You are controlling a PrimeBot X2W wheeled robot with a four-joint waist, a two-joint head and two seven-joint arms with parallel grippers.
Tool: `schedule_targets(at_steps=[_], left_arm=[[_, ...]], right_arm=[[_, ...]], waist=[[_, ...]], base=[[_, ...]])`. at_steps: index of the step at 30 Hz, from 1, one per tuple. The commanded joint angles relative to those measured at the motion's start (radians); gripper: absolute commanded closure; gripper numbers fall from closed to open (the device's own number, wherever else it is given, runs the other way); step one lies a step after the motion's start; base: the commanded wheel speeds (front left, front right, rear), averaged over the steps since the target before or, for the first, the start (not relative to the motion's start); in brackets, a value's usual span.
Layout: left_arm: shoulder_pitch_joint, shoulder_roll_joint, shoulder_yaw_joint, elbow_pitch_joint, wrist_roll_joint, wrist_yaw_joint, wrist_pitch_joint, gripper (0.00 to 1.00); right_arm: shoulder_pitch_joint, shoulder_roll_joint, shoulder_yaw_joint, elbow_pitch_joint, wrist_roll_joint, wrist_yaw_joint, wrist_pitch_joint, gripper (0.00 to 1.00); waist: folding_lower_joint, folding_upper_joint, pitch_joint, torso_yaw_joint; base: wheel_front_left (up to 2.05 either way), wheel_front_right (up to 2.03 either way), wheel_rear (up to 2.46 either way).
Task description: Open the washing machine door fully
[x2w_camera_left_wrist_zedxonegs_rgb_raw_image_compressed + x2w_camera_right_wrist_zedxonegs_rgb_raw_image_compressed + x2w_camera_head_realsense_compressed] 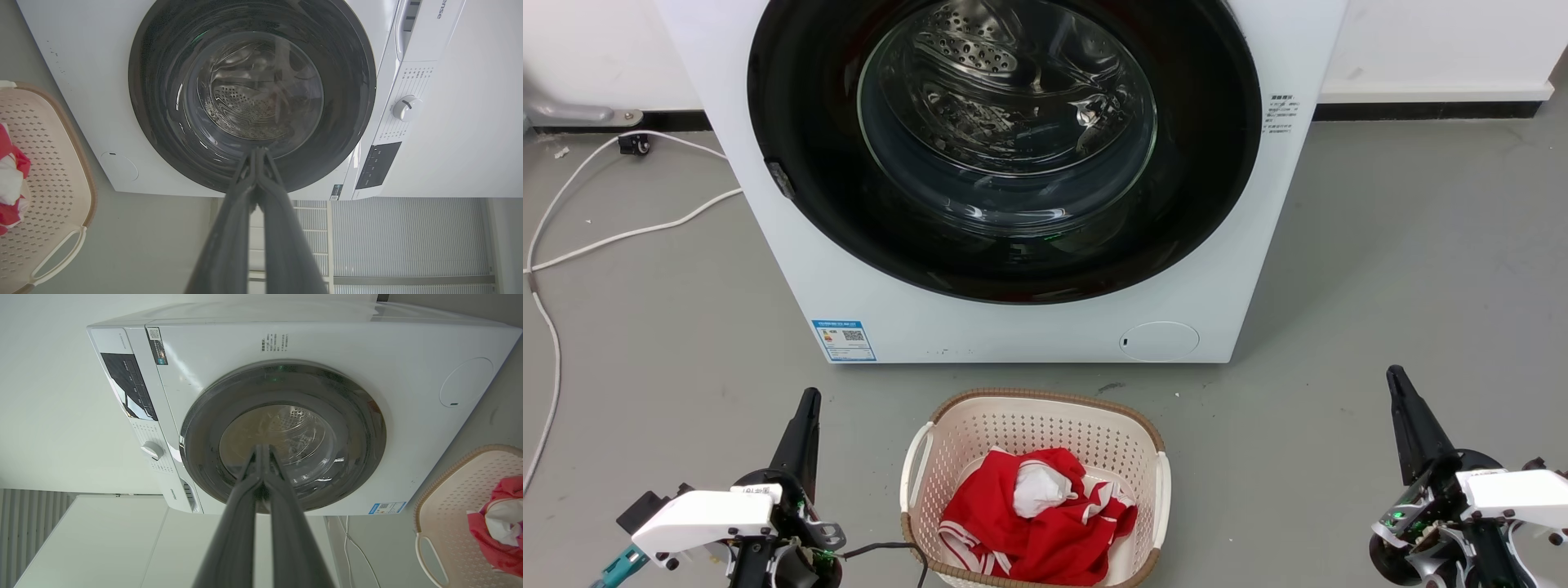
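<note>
The washing machine door (792,122) is a big glossy black ring with a bulging glass window, lying flush against the white machine front; a small latch tab sits on its left rim. Both wrist views face it too, as the door (163,102) and the door (367,428). My left gripper (809,398) rests low at the lower left, fingers shut together with nothing held, well short of the machine. My right gripper (1395,376) sits at the lower right, also shut and empty. Closed fingertips (258,152) and fingertips (261,448) point toward the window.
A cream laundry basket (1045,408) holding red and white clothes stands on the grey floor right in front of the machine, between my arms. White cables (572,245) trail across the floor at the left. A small round white flap (1159,340) marks the machine's lower right panel.
</note>
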Motion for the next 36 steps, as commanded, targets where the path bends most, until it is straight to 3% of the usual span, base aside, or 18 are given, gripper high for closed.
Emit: schedule_targets(at_steps=[1,11,12,26,36], left_arm=[[-0.007,0.000,0.004,0.001,0.003,-0.003,0.000,1.00],[-0.007,-0.001,0.005,0.001,0.004,-0.003,0.001,1.00],[0.000,-0.001,0.000,0.000,0.000,0.000,0.000,0.00],[0.011,-0.001,-0.060,-0.038,0.025,0.000,-0.060,0.00],[0.010,-0.002,-0.057,-0.121,0.133,0.000,-0.105,0.00]], right_arm=[[-0.011,0.002,-0.001,0.001,-0.003,0.000,0.004,1.00],[-0.012,0.004,-0.003,0.001,-0.005,0.000,0.004,1.00],[0.000,0.001,-0.002,0.000,-0.001,0.000,0.002,0.00],[0.032,0.004,0.026,-0.038,-0.031,0.000,-0.058,0.00],[0.034,0.005,0.038,-0.110,-0.245,0.000,-0.101,0.00]], waist=[[0.0000,0.0000,0.000,0.000],[0.0000,0.0000,0.000,0.000],[0.0000,0.0000,0.000,0.000],[0.0000,0.0000,0.000,0.000],[0.0000,0.0000,0.005,0.000]], base=[[0.00,0.00,0.00],[0.00,0.00,0.00],[0.00,0.00,0.00],[0.00,0.00,0.00],[0.00,0.00,0.00]])
